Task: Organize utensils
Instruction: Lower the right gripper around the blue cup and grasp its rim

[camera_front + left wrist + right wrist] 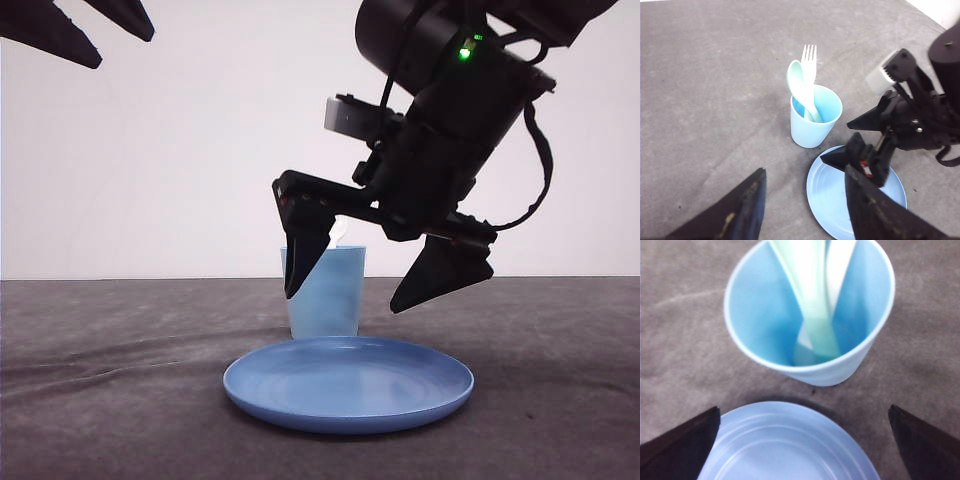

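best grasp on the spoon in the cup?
Probably the spoon by the neck just below its bowl, coming from above. It stands handle-down in the cup, leaning on the rim beside the fork, so its upper part sticks out.

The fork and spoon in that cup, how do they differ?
The fork is white with tines at its top; the spoon is pale mint green with an oval bowl. The spoon's head sits lower than the fork's, just beside it. Both stand handle-down, leaning together in the light blue cup.

Matte plastic fork point(809, 60), spoon point(799, 82)
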